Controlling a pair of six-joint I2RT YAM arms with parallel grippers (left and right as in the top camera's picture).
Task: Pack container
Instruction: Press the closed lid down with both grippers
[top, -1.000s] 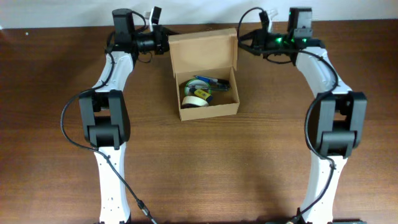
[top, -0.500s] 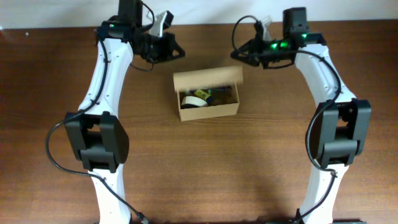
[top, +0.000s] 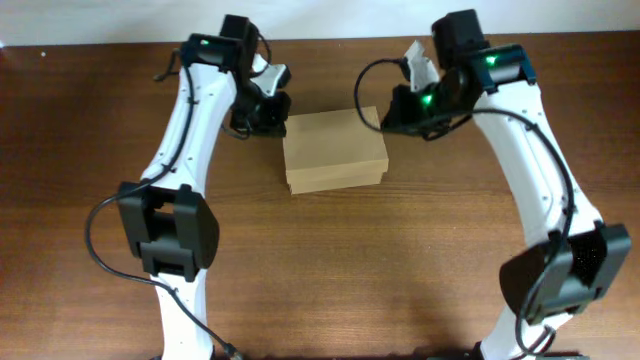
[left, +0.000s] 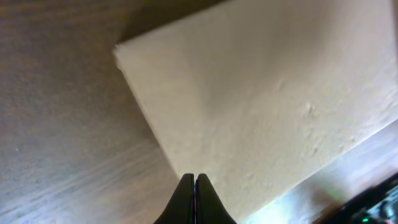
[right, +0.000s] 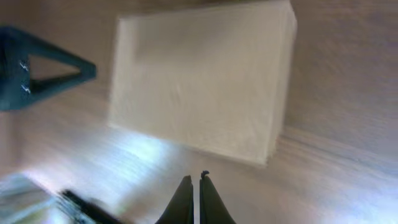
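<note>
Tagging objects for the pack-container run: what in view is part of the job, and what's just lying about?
Job:
- box, lid shut
- left gripper
- right gripper

Lying about:
- nothing loose shows; only the table

White links, black joints, looping black cables, green lights; the left pincer is dark.
</note>
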